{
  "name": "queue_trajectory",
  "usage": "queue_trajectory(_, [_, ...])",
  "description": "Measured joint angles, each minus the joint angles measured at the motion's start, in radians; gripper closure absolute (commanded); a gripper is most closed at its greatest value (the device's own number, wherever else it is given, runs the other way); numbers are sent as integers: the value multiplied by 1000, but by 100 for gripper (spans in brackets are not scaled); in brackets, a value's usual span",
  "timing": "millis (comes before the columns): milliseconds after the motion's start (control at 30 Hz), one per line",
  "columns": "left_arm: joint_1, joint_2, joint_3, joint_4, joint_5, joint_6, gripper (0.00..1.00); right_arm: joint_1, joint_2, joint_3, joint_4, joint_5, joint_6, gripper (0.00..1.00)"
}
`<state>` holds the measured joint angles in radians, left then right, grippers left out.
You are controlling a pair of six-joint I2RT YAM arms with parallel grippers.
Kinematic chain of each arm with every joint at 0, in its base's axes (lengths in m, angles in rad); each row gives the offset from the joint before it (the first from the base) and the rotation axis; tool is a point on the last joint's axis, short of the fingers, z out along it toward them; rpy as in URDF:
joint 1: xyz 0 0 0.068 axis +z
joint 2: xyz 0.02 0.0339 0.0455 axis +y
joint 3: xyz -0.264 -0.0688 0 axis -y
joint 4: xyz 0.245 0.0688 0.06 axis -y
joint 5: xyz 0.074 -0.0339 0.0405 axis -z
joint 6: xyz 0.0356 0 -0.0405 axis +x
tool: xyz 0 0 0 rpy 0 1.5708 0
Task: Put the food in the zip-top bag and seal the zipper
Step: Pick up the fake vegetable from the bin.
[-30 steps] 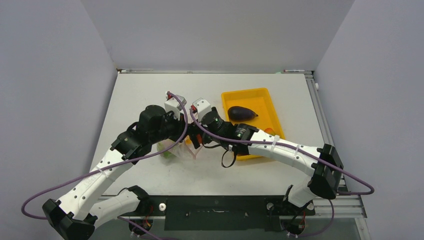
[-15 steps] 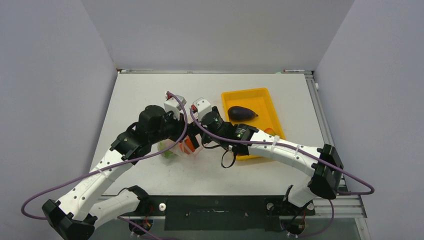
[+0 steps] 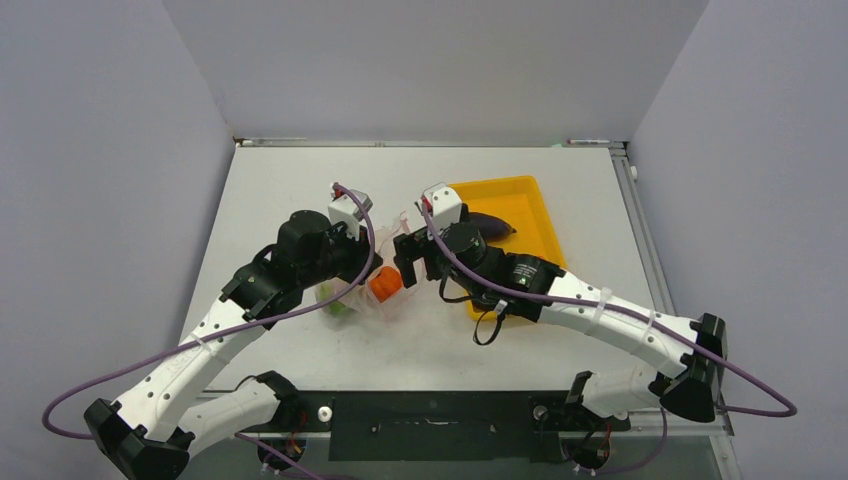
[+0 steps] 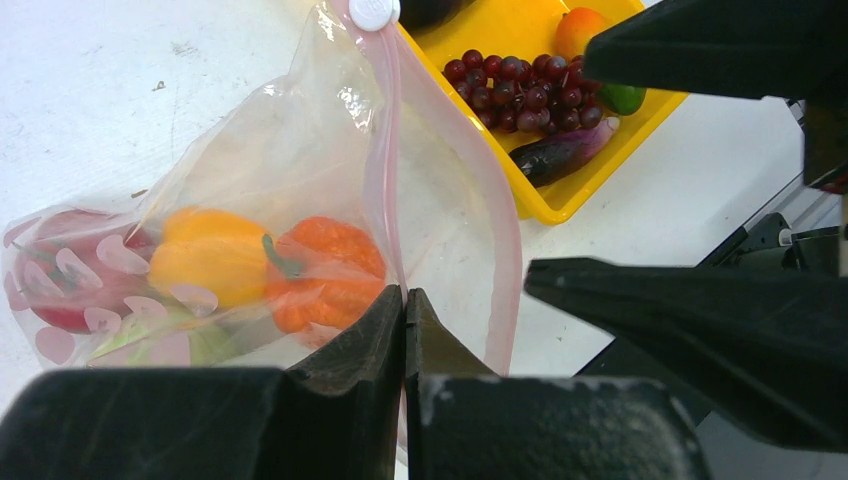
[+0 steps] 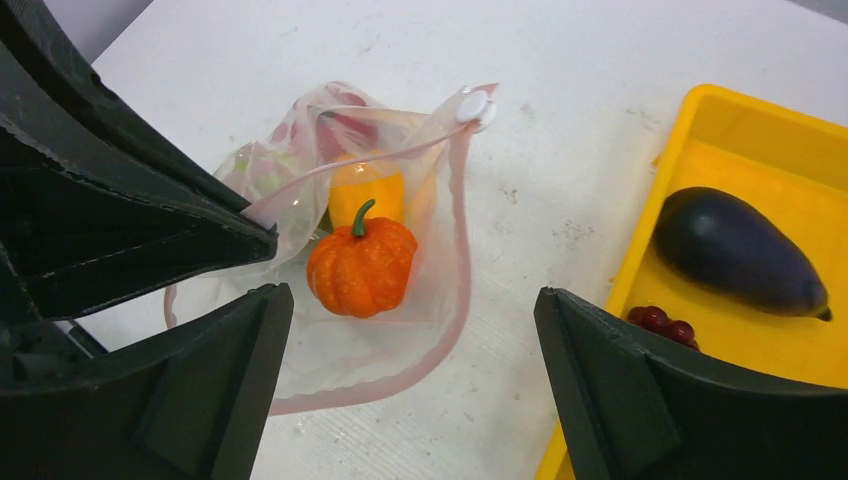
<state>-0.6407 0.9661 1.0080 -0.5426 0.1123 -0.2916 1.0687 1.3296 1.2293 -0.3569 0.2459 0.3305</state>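
- The zip-top bag (image 5: 350,355) lies on the counter (image 5: 560,60), left of the tray (image 5: 760,140).
- The pumpkin (image 5: 361,268) sits inside the bag, at its mouth.
- The eggplant (image 5: 738,252) and grape cluster (image 4: 525,90) lie in the tray.

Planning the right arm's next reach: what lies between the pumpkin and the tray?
In the right wrist view, the zipper of the bag crosses just past the pumpkin; from there the table is bare up to the tray.
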Motion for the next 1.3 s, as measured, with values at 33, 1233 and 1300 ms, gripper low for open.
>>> queue_trajectory(33, [0, 0, 0, 0, 0, 0, 100, 0, -17, -8, 2, 13, 2, 4])
queue_trajectory(1233, [-19, -1, 0, -8, -31, 0, 100, -576, -151, -415, -160, 219, 75, 20])
queue_trajectory(1300, [-20, -1, 0, -8, -31, 0, 100, -587, -125, -418, -139, 208, 75, 23])
